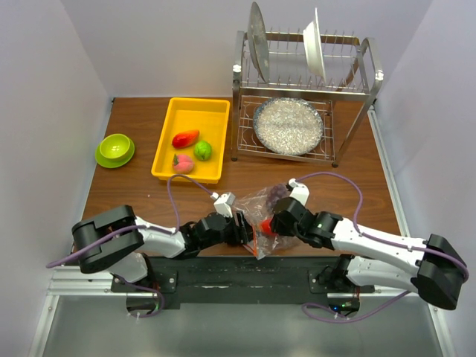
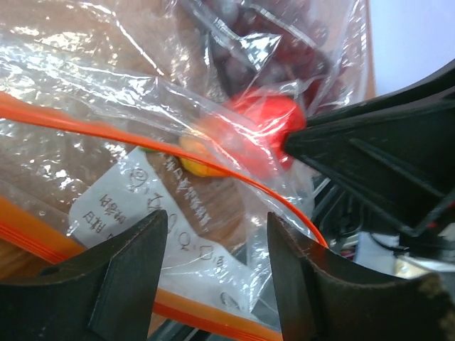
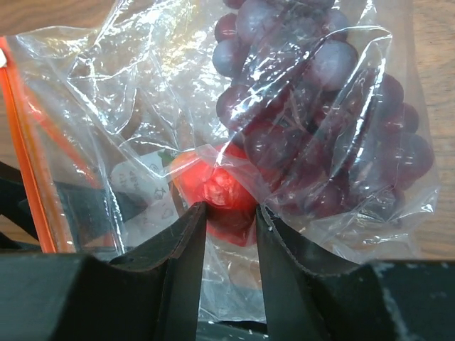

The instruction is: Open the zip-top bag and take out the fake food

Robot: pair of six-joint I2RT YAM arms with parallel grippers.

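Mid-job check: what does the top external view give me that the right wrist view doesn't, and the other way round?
Only the top external view: the yellow tray holding the orange-red piece, green fruit and pink peach; the lime-green bowl; the dish rack; the left gripper beside the zip-top bag.
Only the right wrist view: the right gripper with its fingers flanking the red tomato through the plastic, and a white label.
Both: the bag, its orange zip strip, and the grape bunch and tomato inside.

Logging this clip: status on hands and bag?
Left hand open at bag zip strip. Right hand pinching tomato through bag. Grapes also inside.
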